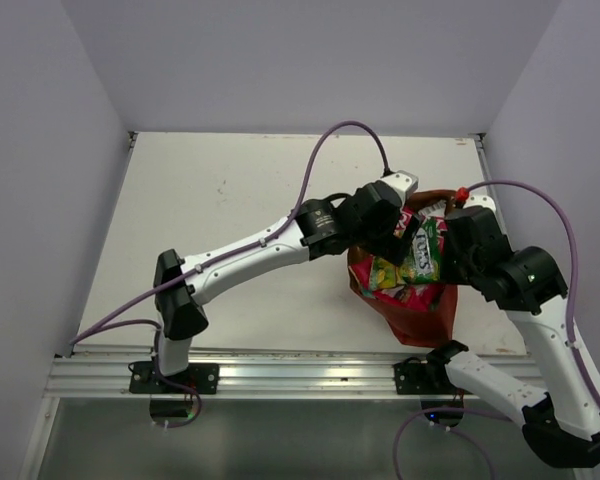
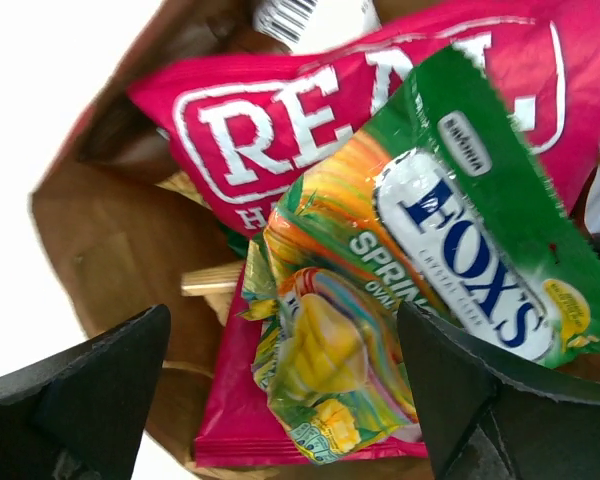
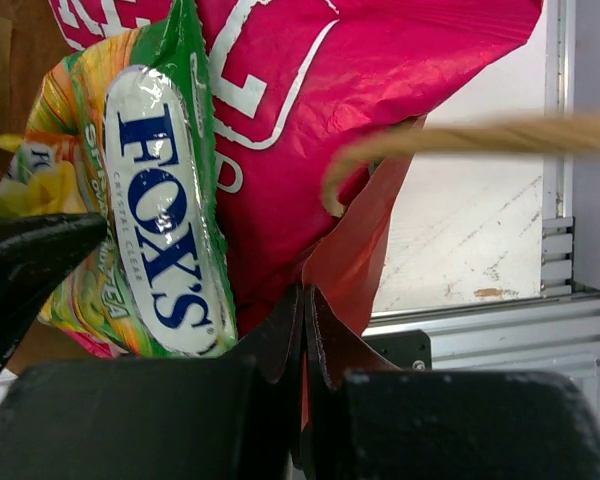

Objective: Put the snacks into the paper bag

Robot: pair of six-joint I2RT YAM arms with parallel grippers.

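Observation:
The reddish-brown paper bag stands at the table's near right, with snacks sticking out of its mouth. My left gripper hovers over that mouth, open; in the left wrist view my left gripper straddles the low end of the green-yellow packet without pinching it. That packet rests on the pink-red "REAL" packet inside the brown bag interior. A white packet corner shows at the back. My right gripper is shut on the paper bag's red rim, beside the green-yellow packet and the pink-red packet.
The bag's twisted handle arcs blurred across the right wrist view. An aluminium rail runs along the near table edge just below the bag. White table surface spreads left and behind, bounded by grey walls.

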